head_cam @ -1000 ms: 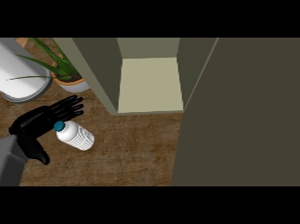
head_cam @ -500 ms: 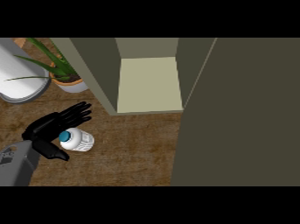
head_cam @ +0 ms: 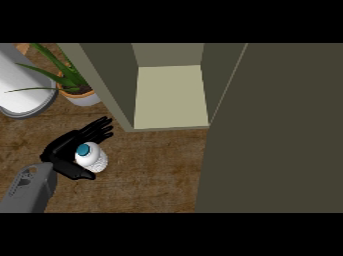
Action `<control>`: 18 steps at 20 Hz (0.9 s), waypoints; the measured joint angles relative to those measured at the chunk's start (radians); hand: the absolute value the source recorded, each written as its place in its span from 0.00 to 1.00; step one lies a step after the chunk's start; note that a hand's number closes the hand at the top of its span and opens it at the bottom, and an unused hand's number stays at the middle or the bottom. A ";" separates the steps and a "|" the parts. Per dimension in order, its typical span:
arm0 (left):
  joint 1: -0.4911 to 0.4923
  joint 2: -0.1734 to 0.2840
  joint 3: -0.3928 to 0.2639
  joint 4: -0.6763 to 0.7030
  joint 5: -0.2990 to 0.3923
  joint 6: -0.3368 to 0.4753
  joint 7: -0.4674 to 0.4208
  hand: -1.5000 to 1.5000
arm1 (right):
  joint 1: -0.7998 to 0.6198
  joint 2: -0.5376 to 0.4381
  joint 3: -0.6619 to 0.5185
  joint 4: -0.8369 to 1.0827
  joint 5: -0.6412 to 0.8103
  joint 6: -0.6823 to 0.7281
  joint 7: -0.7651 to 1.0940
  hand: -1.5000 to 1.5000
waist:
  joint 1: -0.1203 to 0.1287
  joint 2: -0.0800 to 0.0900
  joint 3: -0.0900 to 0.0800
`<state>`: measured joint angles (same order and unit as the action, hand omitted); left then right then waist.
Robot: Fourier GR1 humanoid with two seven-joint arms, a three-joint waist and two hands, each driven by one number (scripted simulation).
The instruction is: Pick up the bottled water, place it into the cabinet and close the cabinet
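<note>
None of the task is finished: left hand (head_cam: 69,148), fingers spread, cups the bottled water (head_cam: 91,155) near the counter's (head_cam: 152,170) left edge; the cabinet (head_cam: 170,95) stands open, unfilled

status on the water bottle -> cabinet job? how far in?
Early stage. Nothing is finished yet: the bottled water stands on the counter, not in the cabinet. In hand: the left hand is against the bottle, fingers straight, thumb below it, not curled round. Left: grasp, lift, place on the cabinet's bare shelf, then shut the open door.
</note>
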<state>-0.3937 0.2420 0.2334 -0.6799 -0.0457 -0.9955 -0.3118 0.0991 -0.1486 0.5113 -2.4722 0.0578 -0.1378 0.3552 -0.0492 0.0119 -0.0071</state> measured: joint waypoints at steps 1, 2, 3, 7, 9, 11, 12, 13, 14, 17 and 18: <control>-0.005 -0.006 -0.006 0.008 -0.007 0.016 -0.017 0.00 | -0.005 -0.004 -0.007 -0.001 -0.001 0.000 0.002 0.00 | 0.001 0.000 0.000; -0.013 -0.010 -0.008 0.025 -0.009 0.030 -0.031 0.00 | -0.003 -0.007 -0.009 0.000 -0.002 0.001 0.000 0.00 | -0.001 0.000 0.000; -0.023 -0.018 -0.012 0.039 -0.012 0.045 -0.043 0.00 | -0.006 -0.007 -0.009 0.000 -0.002 -0.003 0.001 0.00 | -0.002 0.001 0.000; -0.024 -0.025 -0.035 0.074 -0.017 0.072 -0.097 1.00 | -0.002 -0.016 0.003 -0.002 -0.001 -0.010 -0.001 0.00 | -0.002 -0.001 0.000; -0.032 -0.031 -0.048 0.093 -0.012 0.073 -0.105 1.00 | -0.010 -0.017 0.000 -0.002 -0.002 -0.015 0.004 0.00 | -0.001 -0.001 0.000; -0.040 -0.045 -0.065 0.100 -0.010 0.077 -0.111 1.00 | -0.010 -0.023 -0.005 -0.005 -0.004 -0.017 0.009 0.00 | -0.001 -0.002 0.001; -0.043 -0.049 -0.078 0.099 -0.012 0.078 -0.116 1.00 | -0.012 -0.025 -0.009 -0.004 -0.005 -0.018 0.006 0.00 | 0.000 -0.002 0.001; -0.041 -0.056 -0.099 0.082 -0.023 0.085 -0.132 1.00 | -0.013 -0.027 -0.007 -0.003 -0.006 -0.018 0.007 0.00 | 0.001 -0.003 0.001; -0.035 -0.055 -0.117 0.053 -0.033 0.095 -0.156 1.00 | -0.011 -0.032 -0.012 -0.002 -0.007 -0.018 0.006 0.00 | 0.004 -0.005 0.001; -0.015 -0.055 -0.172 -0.017 -0.067 0.146 -0.234 1.00 | -0.001 -0.039 -0.011 -0.002 -0.009 -0.022 -0.002 0.00 | 0.009 -0.008 0.001; -0.008 -0.061 -0.188 -0.038 -0.075 0.169 -0.260 1.00 | -0.002 -0.038 -0.007 -0.002 -0.008 -0.026 0.000 0.00 | 0.011 -0.009 0.001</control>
<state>-0.4020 0.1814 0.0452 -0.7179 -0.1203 -0.8267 -0.5721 0.0969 -0.1865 0.5044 -2.4746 0.0494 -0.1640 0.3550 -0.0377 0.0027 -0.0061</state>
